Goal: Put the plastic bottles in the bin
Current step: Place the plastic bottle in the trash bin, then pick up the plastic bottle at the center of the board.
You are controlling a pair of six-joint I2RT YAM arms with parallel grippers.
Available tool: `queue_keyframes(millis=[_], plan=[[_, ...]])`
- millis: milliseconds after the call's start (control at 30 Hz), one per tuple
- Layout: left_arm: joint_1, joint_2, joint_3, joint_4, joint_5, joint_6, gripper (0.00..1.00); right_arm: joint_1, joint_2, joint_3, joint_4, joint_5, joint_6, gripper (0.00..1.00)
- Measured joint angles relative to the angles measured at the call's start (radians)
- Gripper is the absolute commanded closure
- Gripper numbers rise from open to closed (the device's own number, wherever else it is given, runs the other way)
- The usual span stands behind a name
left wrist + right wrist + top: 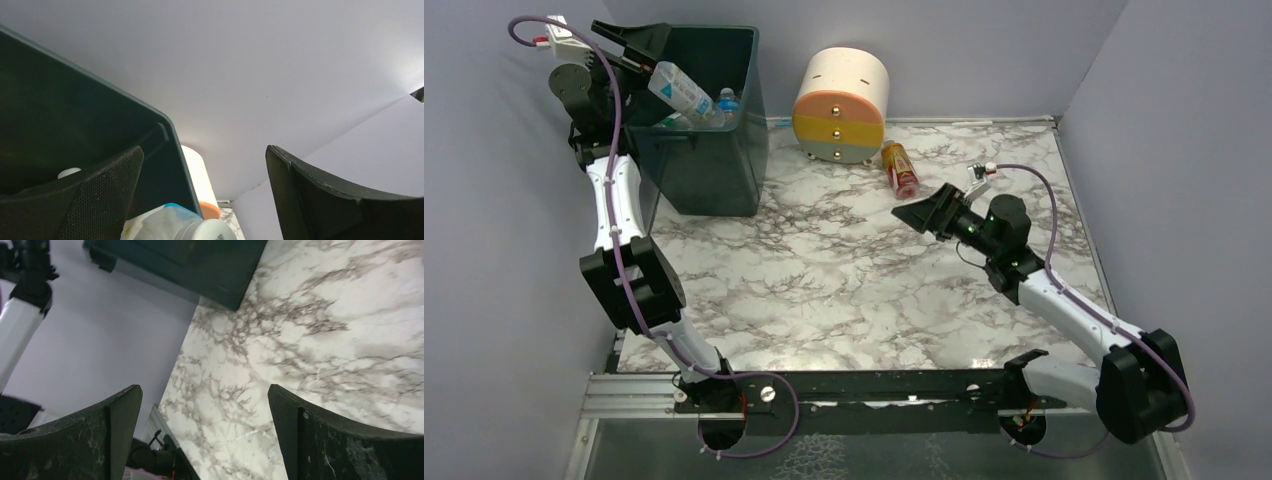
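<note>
— Start at the near side. What is the right arm doing?

— The right gripper (pixel 205 390) hangs over the marble table (pixel 824 290), right of the middle. Its fingers (pixel 75 440) are spread wide with only bare marble between them, so it holds nothing.

— Which bottle is closest to it?

— An orange bottle (pixel 901 168) lies on its side on the table. It is a little farther back than that gripper's tips and apart from them, just beside the right foot of the round drawer unit (pixel 841 100). It does not show in the right wrist view.

— And farther back?

— The dark green bin (pixel 709 160) stands at the far left of the table. The left gripper (pixel 646 48) is up over the bin's far left rim, and it too is opened wide.

— Is anything between those fingers?

— A clear bottle (pixel 680 92) with a blue label lies tilted at the top of the bin, just right of the gripper. In the left wrist view its white end shows low between the pads (pixel 100 200). It sits close to the left one, though I cannot tell whether they touch. The other pad stands well clear, so the bottle is not clamped.

— Anything else in the bin?

— A blue-capped bottle (pixel 727 100) pokes up near the right wall. More shapes lie below, too dim to tell apart.
</note>
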Motion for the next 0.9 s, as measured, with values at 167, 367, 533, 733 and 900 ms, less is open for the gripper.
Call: queue_keyframes(millis=[167, 367, 533, 733, 900], plan=[[0.004, -0.057, 0.002, -0.003, 0.01, 0.008, 0.01, -0.1, 0.121, 0.046, -0.006, -0.035, 0.002, 0.01], [0.022, -0.118, 0.041, -0.005, 0.02, 0.016, 0.01, -0.186, 0.224, 0.1, -0.024, -0.08, 0.002, 0.01], [0.025, -0.159, 0.022, -0.008, 0.032, 0.024, 0.01, -0.219, 0.314, 0.214, -0.036, -0.105, -0.016, 0.01], [0.027, -0.236, -0.069, -0.017, 0.059, 0.035, 0.01, -0.245, 0.483, 0.409, -0.082, -0.098, -0.093, 0.01], [0.028, -0.304, -0.124, -0.036, 0.113, 0.04, 0.01, -0.264, 0.612, 0.513, -0.137, -0.051, -0.16, 0.01]])
